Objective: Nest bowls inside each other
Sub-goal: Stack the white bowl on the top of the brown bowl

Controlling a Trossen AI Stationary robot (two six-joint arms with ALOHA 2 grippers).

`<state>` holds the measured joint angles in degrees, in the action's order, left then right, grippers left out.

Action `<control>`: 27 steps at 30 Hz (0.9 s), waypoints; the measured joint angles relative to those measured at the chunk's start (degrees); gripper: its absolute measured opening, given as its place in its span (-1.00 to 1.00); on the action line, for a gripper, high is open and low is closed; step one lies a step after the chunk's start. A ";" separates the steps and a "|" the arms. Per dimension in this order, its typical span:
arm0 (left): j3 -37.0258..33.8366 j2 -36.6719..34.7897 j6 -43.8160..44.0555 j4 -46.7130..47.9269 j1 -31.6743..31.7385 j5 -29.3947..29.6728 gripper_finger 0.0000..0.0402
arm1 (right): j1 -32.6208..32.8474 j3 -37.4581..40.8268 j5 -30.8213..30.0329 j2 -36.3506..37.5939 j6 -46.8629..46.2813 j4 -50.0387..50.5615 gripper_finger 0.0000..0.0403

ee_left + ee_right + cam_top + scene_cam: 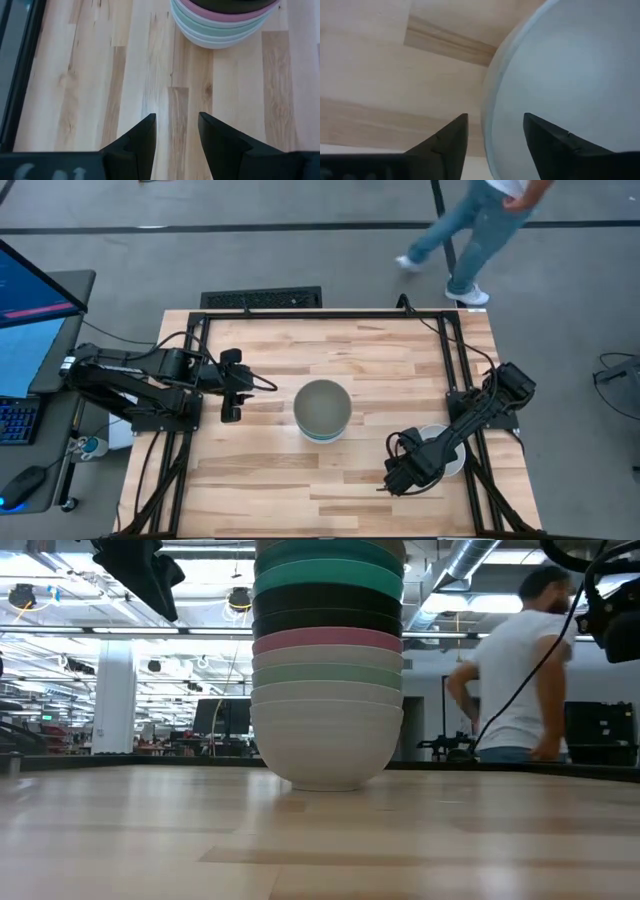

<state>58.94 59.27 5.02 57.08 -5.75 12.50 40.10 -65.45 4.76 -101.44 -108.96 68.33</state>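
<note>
The right gripper (400,477) has its 2 fingers (445,145) parted astride the rim of a lone white bowl (446,448), 1 finger outside the wall and 1 over the inside; whether they press the rim I cannot tell. That bowl sits at about 4 o'clock from the table's middle, near the table's right edge.

The left gripper (231,384) has its fingers (137,140) partly apart with bare wood between them, holding nothing. It hangs above the table (260,480) at about 9 o'clock from the stack of bowls (322,410) and clear of it.

The stack stands at the table's middle, nested upright. From the low view it reads white at the bottom, then pale green, pink, black and teal. A person (520,670) walks behind the table.
</note>
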 joint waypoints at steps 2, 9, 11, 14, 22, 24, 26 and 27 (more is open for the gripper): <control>0.00 0.00 0.15 0.00 -0.01 -0.01 -0.31 | 0.00 0.00 -0.03 0.01 0.56 -0.02 0.01; 0.00 0.00 0.17 0.00 -0.01 0.03 -0.31 | 0.00 0.00 -0.04 0.01 1.47 0.14 -0.35; 0.00 0.00 0.17 0.00 -0.01 0.04 -0.31 | 0.00 0.00 -0.02 -0.01 1.50 0.12 -0.47; 0.00 0.00 0.24 -0.01 -0.01 0.04 -0.31 | 0.00 0.00 0.33 -0.01 1.66 0.12 -0.65; 0.00 0.00 0.46 -0.02 -0.01 0.20 -0.31 | -0.13 -5.63 0.24 -0.03 6.06 6.00 -0.93; 0.00 0.00 0.46 -0.06 0.00 0.57 -0.31 | -0.50 -9.02 -1.04 -0.03 7.37 8.83 -0.90; 0.00 0.00 0.46 -0.41 -0.01 1.40 -0.31 | -0.90 -13.32 -3.18 -0.03 9.56 10.92 -0.90; 0.00 0.00 0.46 -0.62 -0.01 1.54 -0.31 | -1.08 -15.97 -4.64 -0.03 10.94 11.69 -0.92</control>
<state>58.94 59.27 5.48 56.46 -5.76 14.04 39.01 -81.42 0.12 -101.47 -98.01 80.02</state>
